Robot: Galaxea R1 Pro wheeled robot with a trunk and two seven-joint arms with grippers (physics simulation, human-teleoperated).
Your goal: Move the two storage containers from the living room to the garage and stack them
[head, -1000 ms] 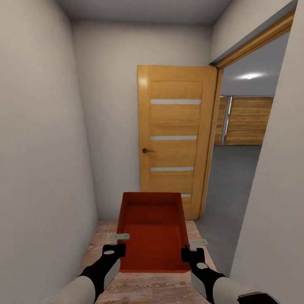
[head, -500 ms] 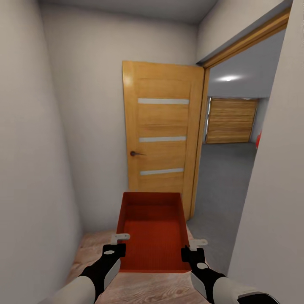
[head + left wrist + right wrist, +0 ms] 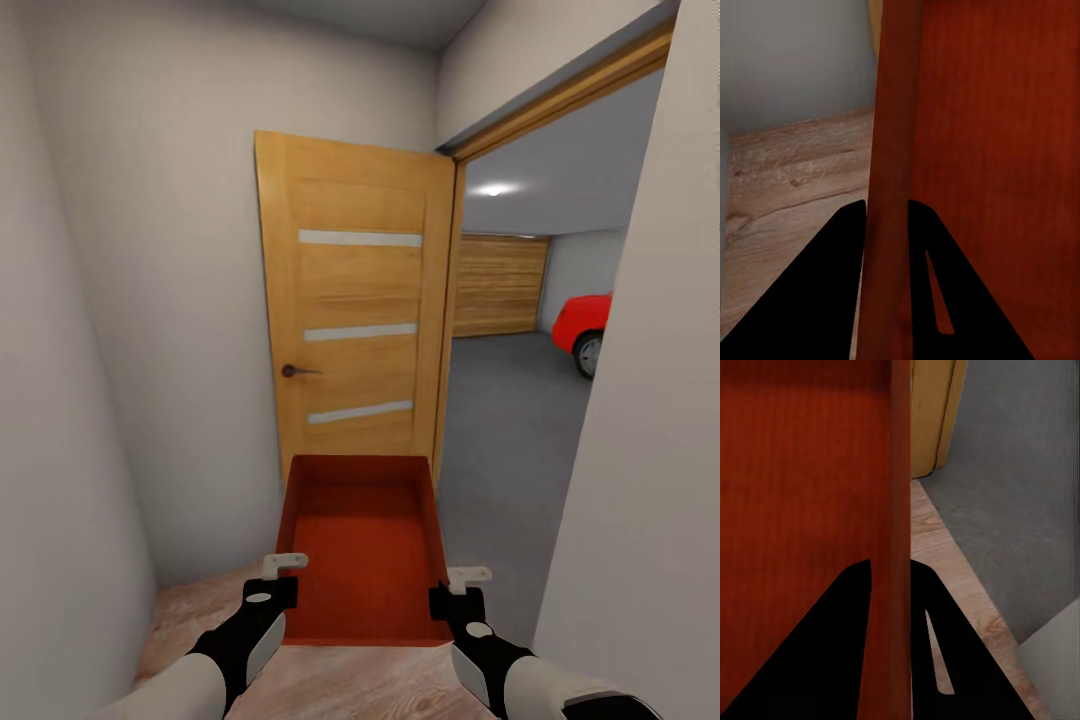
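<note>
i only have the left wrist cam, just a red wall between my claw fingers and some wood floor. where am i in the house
Observer: In a hallway, at an open wooden door; the garage with its grey floor lies ahead to the right.
Operator: is the right claw on the box too
Observer: Yes. The right claw straddles the opposite side wall of the storage container, one finger inside and one outside, like the left claw.
Operator: anything inside the box
Observer: No, the head view shows it empty.
Operator: anything in the garage to watch for
Observer: A red car is parked on the right side, well past the doorway.
</note>
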